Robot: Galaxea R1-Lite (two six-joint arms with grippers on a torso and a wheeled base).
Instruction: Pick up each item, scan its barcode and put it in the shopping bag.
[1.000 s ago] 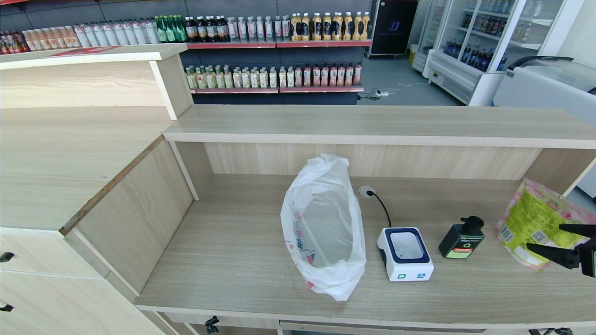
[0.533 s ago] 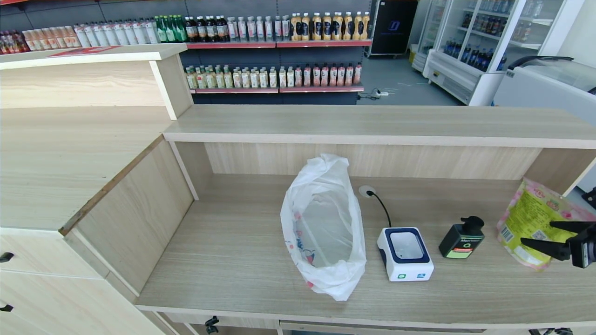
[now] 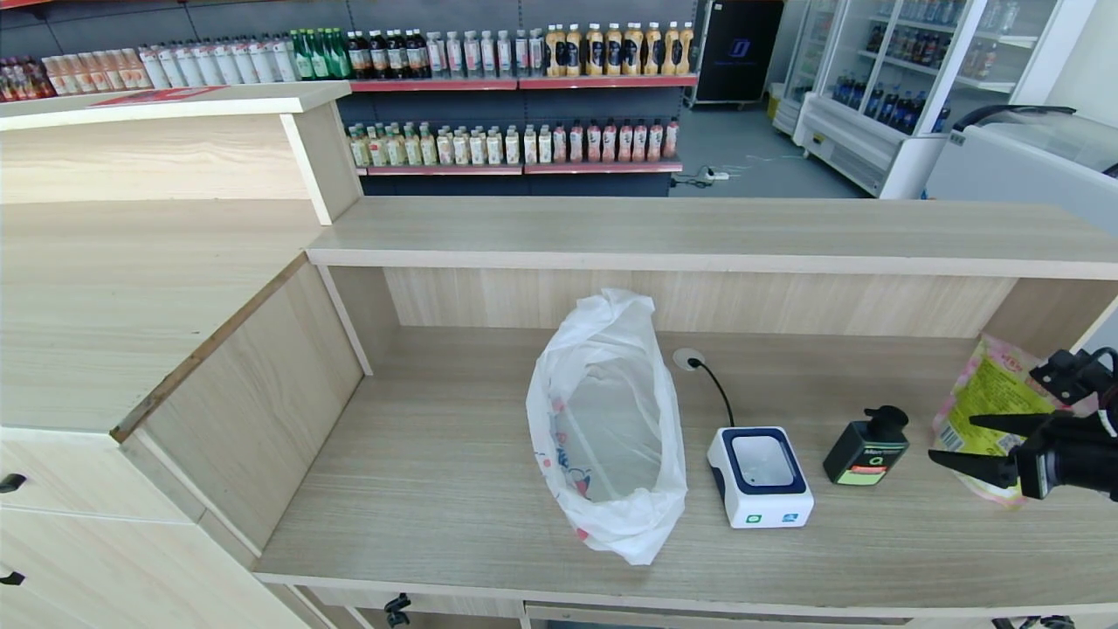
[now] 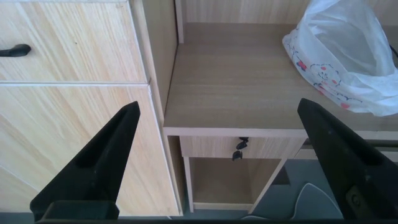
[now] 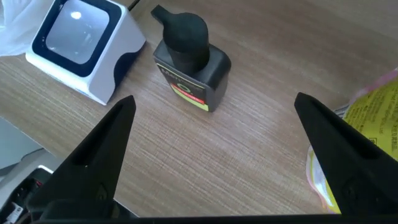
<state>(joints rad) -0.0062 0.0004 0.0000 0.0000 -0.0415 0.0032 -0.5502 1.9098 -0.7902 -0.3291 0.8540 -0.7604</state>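
So far nothing bagged: shopping bag point(image 3: 607, 428) looks empty; pump bottle point(image 3: 865, 450) and snack pouch point(image 3: 996, 397) sit on counter point(image 3: 437, 489). Right gripper point(image 3: 952, 437) open, empty.

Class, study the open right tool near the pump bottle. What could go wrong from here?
1. The right tool could tip the upright pump bottle by its narrow black pump head.
2. A sweep might catch the snack pouch right beside it.
3. The limp shopping bag may sag shut during the drop.
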